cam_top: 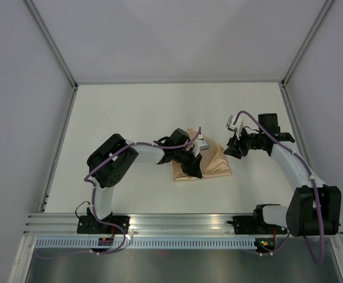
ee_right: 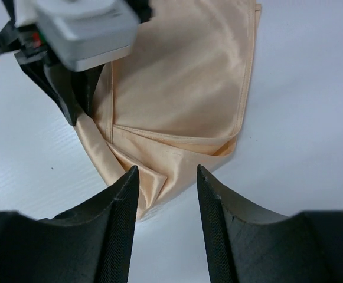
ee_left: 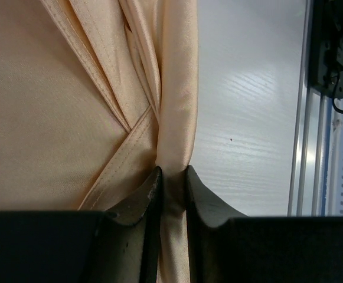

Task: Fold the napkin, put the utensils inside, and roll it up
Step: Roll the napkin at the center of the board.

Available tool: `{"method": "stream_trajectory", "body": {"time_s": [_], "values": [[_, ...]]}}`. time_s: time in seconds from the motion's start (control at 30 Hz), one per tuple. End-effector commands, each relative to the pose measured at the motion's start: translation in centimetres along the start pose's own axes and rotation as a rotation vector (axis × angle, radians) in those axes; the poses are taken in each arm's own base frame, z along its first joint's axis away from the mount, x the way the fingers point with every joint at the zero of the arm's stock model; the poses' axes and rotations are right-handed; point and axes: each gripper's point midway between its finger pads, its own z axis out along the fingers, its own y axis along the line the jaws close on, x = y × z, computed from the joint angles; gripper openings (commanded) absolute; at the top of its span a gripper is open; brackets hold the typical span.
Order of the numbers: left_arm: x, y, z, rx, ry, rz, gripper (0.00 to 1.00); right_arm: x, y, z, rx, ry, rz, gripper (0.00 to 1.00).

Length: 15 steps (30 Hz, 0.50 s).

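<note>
The light orange-tan napkin (cam_top: 209, 162) lies folded and bunched in the middle of the white table. My left gripper (cam_top: 192, 168) is on its left part and is shut on a fold of the cloth (ee_left: 174, 147). My right gripper (cam_top: 233, 147) is open and empty just right of the napkin, apart from it. In the right wrist view the napkin's near corner (ee_right: 159, 171) lies just past my open fingertips (ee_right: 130, 177), and the left gripper's wrist camera (ee_right: 77, 29) shows at the top left. No utensils are in view.
White walls close in the table at the back and both sides. A metal rail (cam_top: 177, 224) runs along the near edge by the arm bases; it also shows in the left wrist view (ee_left: 310, 147).
</note>
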Motion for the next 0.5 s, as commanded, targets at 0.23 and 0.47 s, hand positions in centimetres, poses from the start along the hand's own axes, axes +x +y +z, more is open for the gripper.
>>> {"method": "stream_trajectory", "body": {"time_s": [0.23,0.47], "values": [[7.5,-0.4,0.8,0.063,0.161,-0.289,0.02,3.1,5.9,5.5,0.02,0.093,-0.448,0.51],[8.1,0.0,1.1,0.045,0.157,-0.311,0.02,5.6,8.6,7.7,-0.048,0.17,-0.536,0.53]]}}
